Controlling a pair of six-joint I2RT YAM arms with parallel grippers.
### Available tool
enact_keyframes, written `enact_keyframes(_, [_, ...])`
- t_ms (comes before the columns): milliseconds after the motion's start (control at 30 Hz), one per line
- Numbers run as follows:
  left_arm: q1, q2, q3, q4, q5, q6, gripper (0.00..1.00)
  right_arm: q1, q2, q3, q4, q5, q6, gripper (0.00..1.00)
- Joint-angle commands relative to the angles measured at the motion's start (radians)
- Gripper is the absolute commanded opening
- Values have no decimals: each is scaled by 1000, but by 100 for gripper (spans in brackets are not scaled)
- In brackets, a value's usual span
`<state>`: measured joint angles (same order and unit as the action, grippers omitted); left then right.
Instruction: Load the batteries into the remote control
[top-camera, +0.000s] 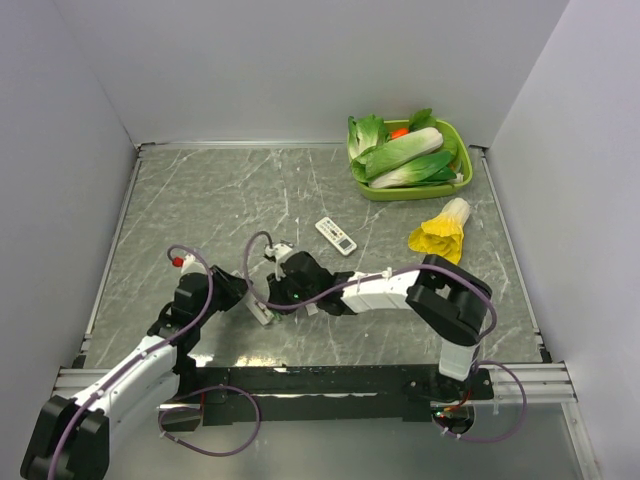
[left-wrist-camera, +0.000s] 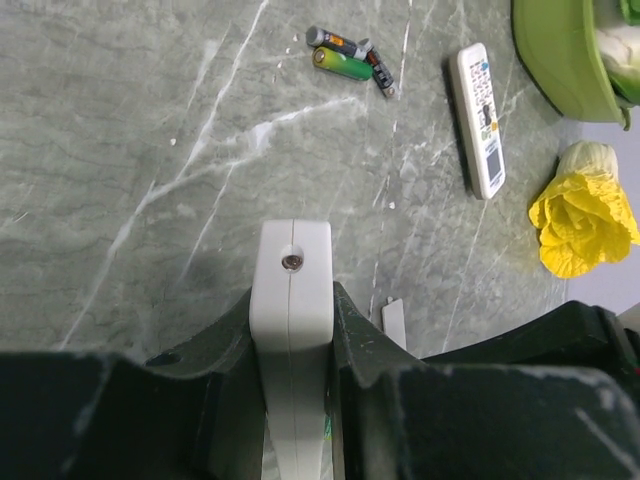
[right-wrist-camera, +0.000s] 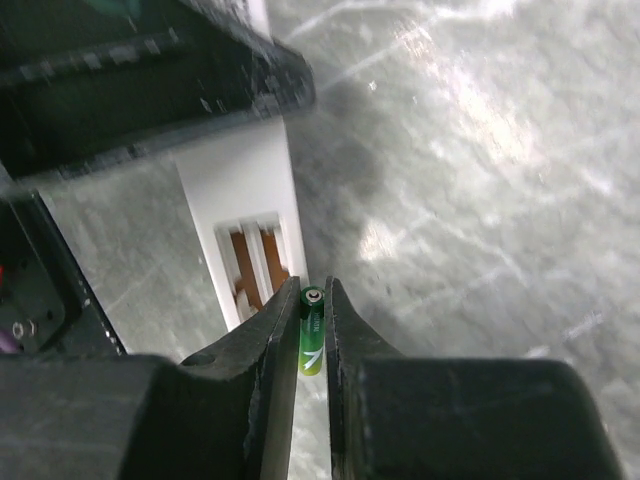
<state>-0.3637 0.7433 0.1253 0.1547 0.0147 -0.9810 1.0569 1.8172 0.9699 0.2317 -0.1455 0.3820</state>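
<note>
Remote control (left-wrist-camera: 291, 290) stands on its long edge between the jaws of my left gripper (left-wrist-camera: 292, 305). They are closed hard against its two broad faces. Its far end, with a small dark lens, points out over the marbled table (left-wrist-camera: 120, 150).

From my right wrist I see the remote's back turned toward me, with the battery compartment (right-wrist-camera: 258, 262) uncovered and showing coppery contacts between white ribs. My right gripper (right-wrist-camera: 312, 288) is drawn in almost fully and pinches a green battery (right-wrist-camera: 311, 345) lengthwise between its pads, metal end forward. The battery's tip sits just beside the near right corner of the compartment. I cannot tell whether it touches the plastic.

Farther out on the table a second green battery (left-wrist-camera: 342, 64) lies in a small cluster with a grey battery (left-wrist-camera: 333, 41) and a dark battery (left-wrist-camera: 380, 72). To their right lies a wider white remote (left-wrist-camera: 478, 118) with coloured buttons. A small flat white piece (left-wrist-camera: 394, 322) rests on the table close by my left finger. Beyond are a green bowl (left-wrist-camera: 560, 60) and a yellow-leaved cabbage (left-wrist-camera: 580, 215).
</note>
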Motion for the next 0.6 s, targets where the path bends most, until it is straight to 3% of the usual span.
enact_keyframes(0, [-4,-39,-9,113,7,-11,2,-15,-140,-86,158,-8,43,0])
enact_keyframes(300, [-4,-203,-107,288,134,-59,2,-18,-380,-281,435,-3,-9,0])
enact_keyframes(567, [-4,-220,-197,603,277,-120,2,6,-490,-379,615,-46,-176,0])
